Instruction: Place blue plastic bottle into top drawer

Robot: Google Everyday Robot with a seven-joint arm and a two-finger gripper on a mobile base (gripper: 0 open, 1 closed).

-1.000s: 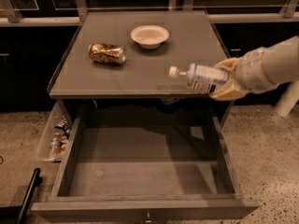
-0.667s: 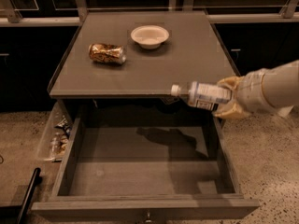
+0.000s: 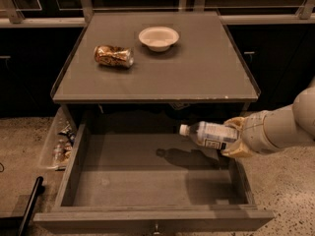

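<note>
The blue plastic bottle (image 3: pixel 210 134) is clear with a white cap and a pale label. It lies nearly level, cap to the left, held in the air over the right side of the open top drawer (image 3: pixel 147 181). My gripper (image 3: pixel 235 137) comes in from the right and is shut on the bottle's base end. The drawer is pulled fully out, its flat grey bottom is bare, and a small knob shows on its front panel (image 3: pixel 156 227). The bottle's shadow falls on the drawer floor.
On the cabinet top (image 3: pixel 197 77) lie a dented gold-brown can (image 3: pixel 114 56) and a white bowl (image 3: pixel 158 37). A clear bin of small packets (image 3: pixel 60 142) stands left of the drawer. A black bar (image 3: pixel 30 205) lies on the speckled floor at lower left.
My gripper has carried the bottle down and toward the front, from level with the cabinet top's edge to a spot above the drawer's right side. The can and bowl have not moved.
</note>
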